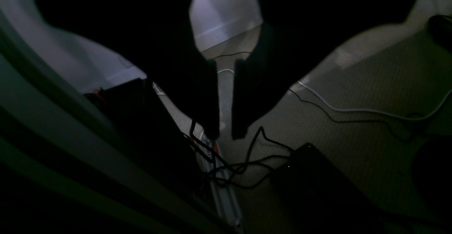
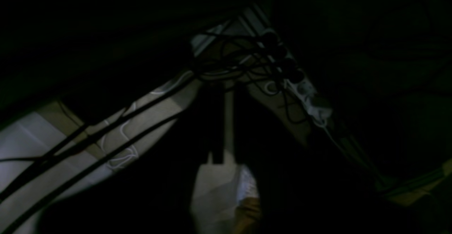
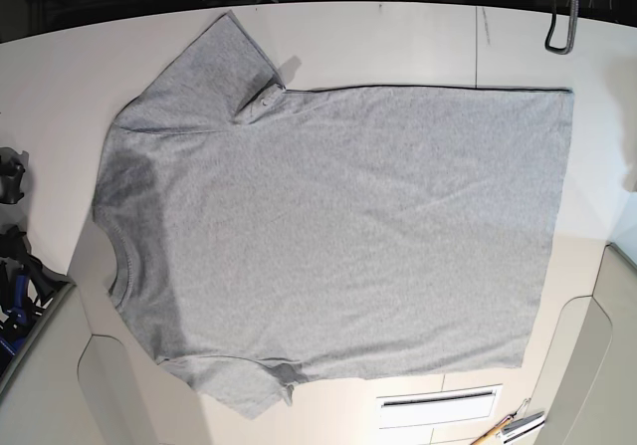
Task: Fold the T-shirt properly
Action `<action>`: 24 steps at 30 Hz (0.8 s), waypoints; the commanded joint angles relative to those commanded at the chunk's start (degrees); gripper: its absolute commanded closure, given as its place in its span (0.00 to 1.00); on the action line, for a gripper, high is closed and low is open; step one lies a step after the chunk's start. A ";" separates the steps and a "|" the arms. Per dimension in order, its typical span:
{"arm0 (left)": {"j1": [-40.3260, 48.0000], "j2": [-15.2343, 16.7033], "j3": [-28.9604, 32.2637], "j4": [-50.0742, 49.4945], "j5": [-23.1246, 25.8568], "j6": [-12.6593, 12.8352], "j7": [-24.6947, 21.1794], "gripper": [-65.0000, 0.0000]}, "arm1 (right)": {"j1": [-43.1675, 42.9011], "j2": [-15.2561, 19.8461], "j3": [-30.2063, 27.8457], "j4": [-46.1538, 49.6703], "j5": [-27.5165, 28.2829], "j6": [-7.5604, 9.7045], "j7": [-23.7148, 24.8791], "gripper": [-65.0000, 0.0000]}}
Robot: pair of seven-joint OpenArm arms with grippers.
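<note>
A white table is seen from above in the base view, with dark floor beyond its far edge and a lighter panel at the near right. The T-shirt is spread flat on it, plain grey side up, collar toward the view's left and hem toward the right. One sleeve lies at the far left corner, the other at the near edge, slightly bunched. The far side of the shirt runs close to the table's far rim; bare table is left along the far edge, beyond the hem at the right, and around the collar at the left.

Neither pincer is seen over the table. In the left wrist view, the left gripper is shown dark against pale carpet, its two fingers parted by a narrow gap with nothing between them; it is released. Black cables and a white cable lie on the floor beneath it, and a dark box sits just beside them. The shirt is not seen from this pincer.

The right wrist view is very dark. The right gripper is only a silhouette with a slim pale strip between its fingers; whether it is released or clenched cannot be told. A white power strip with black plugs and tangled cables is seen beyond it.
</note>
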 joint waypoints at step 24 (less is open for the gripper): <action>0.00 0.00 0.00 0.00 -0.02 0.00 0.20 0.97 | 0.00 -0.02 0.00 1.53 0.04 0.00 0.04 1.00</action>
